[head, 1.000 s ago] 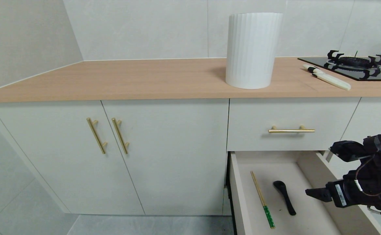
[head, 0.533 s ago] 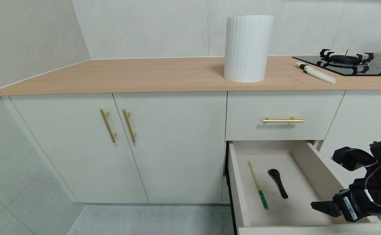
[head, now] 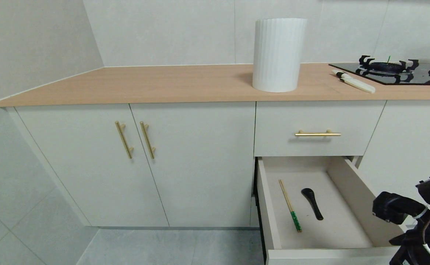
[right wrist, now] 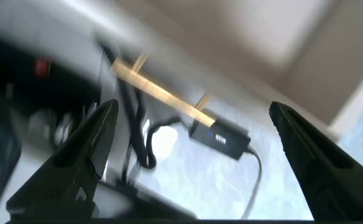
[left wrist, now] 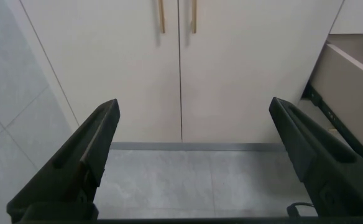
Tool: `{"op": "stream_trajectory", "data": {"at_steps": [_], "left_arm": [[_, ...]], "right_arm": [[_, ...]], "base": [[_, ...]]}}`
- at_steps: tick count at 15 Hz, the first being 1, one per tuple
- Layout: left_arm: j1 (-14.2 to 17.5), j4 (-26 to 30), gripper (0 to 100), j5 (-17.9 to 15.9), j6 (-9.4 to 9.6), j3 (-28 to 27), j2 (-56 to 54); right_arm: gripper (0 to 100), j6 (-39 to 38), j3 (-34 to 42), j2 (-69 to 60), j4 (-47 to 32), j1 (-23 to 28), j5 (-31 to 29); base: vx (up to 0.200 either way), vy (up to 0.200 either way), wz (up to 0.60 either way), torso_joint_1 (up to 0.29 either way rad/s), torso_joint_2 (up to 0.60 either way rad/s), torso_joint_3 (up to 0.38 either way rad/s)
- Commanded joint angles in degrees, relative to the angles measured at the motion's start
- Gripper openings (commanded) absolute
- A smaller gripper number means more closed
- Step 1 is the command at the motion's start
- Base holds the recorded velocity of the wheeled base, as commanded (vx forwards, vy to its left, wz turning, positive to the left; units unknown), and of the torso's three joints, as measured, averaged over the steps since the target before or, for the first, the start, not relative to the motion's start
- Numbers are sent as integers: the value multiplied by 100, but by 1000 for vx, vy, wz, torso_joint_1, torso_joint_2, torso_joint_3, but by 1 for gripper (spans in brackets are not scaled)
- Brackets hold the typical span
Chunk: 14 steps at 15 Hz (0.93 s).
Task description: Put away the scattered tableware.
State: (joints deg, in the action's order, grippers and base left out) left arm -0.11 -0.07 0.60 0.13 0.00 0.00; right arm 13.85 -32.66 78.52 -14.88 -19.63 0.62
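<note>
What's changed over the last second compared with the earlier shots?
The camera pulled back. The right claw, open and empty, has withdrawn from over the drawer to beside its front right corner. Nothing was gripped or released. The chopsticks and black spoon lie in the open drawer as before, and the knife stays on the counter.

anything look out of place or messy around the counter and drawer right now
A white knife lies loose and askew on the counter beside the stove, not put away. The lower drawer stands pulled open, holding chopsticks and a black spoon. Nothing looks spilled or damaged.
</note>
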Motion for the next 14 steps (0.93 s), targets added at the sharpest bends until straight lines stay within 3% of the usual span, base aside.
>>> {"op": "stream_trajectory", "data": {"at_steps": [1,7,14], "left_arm": [[2,-1,100,11,-5,0,0],[2,-1,100,2,4,0,9],[2,-1,100,2,4,0,9]], "right_arm": [[100,30,119,-56,-58,-331,-18],[100,276,524,260,-58,-982,-132],[100,232,541,717,65,-1017,-194]], "base": [[0,0,0,0,0,0],[0,0,0,0,0,0],[0,0,0,0,0,0]]}}
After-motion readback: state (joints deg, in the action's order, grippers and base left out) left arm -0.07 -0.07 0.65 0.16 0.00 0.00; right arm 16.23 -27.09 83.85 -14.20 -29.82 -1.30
